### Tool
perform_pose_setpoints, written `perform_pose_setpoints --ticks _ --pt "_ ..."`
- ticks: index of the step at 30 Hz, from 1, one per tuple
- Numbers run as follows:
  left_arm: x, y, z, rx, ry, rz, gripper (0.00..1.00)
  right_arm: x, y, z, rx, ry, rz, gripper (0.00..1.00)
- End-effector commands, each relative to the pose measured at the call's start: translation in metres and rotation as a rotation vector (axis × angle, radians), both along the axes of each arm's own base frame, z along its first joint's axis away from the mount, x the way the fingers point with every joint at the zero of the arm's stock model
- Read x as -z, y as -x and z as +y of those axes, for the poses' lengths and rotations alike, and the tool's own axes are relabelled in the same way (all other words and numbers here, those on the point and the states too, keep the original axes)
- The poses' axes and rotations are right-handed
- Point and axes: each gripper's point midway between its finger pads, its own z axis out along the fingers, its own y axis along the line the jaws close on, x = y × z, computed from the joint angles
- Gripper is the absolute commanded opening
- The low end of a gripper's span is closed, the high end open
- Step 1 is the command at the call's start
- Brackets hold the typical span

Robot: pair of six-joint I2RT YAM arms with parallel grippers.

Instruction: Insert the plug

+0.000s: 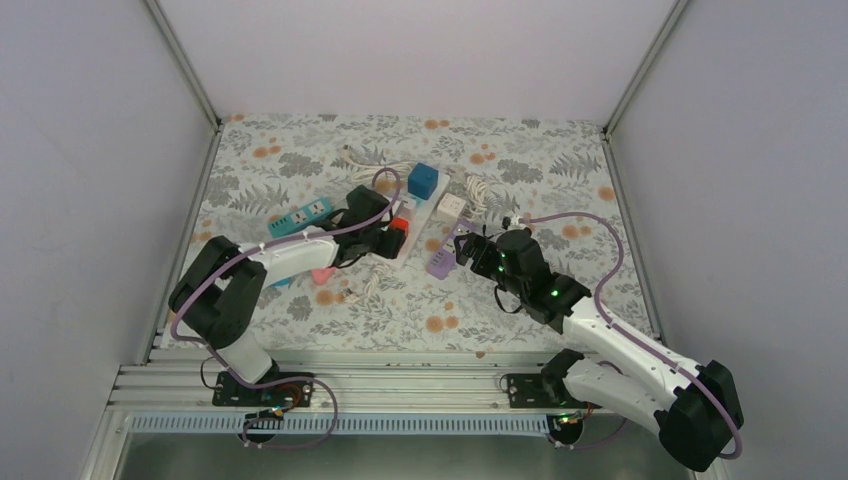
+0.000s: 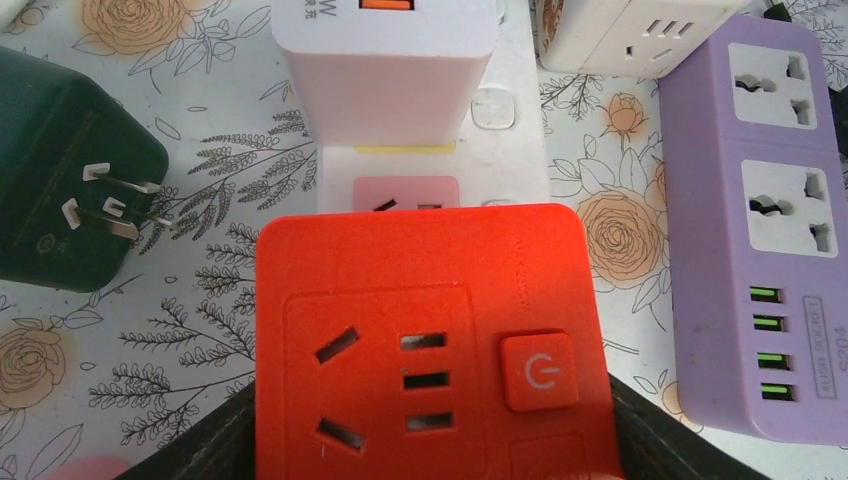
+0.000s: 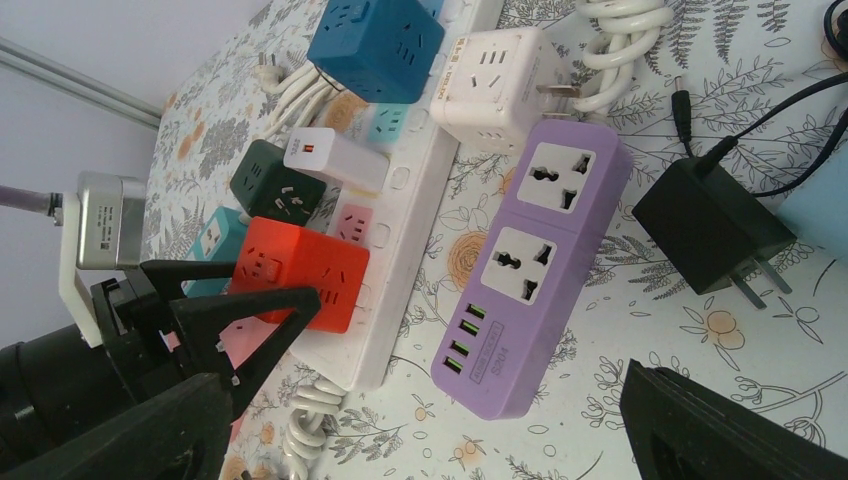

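The task's thing is the orange-red plastic cube plug [image 2: 420, 340]. The left gripper [image 2: 435, 455] is clenched on it, a black finger pressed to each of two opposite side faces. It holds the cube over the long white plastic power strip [image 2: 512, 150], the cube's far edge overlapping the pink socket face [image 2: 405, 190] — whether its prongs have entered anything we cannot tell, since the underside is hidden. We judge the cube to be light and stiff, a hard shell with smooth sides that could twist or slip between the fingers if pushed off-axis. The side faces seem the right place to hold it, as they leave the prong side free and let the push run straight down. The prongs will not bend to forgive a tilt, so we would want it square to the slots before pressing. The strip itself looks light enough to skid on the flowered tablecloth [image 1: 300, 160]. As for what the strip carries, a white rectangular charger block [image 2: 385, 70] stands plugged just beyond the pink socket, and a blue cube adapter [image 3: 378, 45] sits on it farther along. Lying loose are a dark green cube [image 2: 60, 180] with its prongs showing, a cream cube adapter [image 3: 495, 85] and a black wall adapter [image 3: 705, 225]. The right gripper [image 1: 466, 248] is spread wide and grasps nothing — it is poised at the end of the lilac plastic multi-socket strip [image 3: 530, 270].
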Motion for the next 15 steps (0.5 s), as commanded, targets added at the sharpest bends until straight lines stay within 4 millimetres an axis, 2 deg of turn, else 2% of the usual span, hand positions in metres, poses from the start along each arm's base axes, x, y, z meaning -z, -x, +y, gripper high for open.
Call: perform_pose_setpoints --ticks 1,9,11,15 --pt "0.093 0.07 0.075 -0.099 -0.317 0.372 0.59 -0.005 -0.005 -0.001 0.014 -0.012 -0.024 1.0" --pt "0.095 0.072 0.072 -0.076 -0.329 0.41 0.59 -0.009 -0.006 -0.002 0.018 -0.009 -0.04 1.0" --pt "0.086 0.067 0.069 -0.077 -0.317 0.394 0.6 -0.009 -0.007 -0.004 0.027 -0.001 -0.041 1.0" --pt "0.051 0.046 0.048 -0.089 -0.23 0.33 0.65 -0.009 -0.01 -0.014 0.076 0.042 -0.04 1.0"
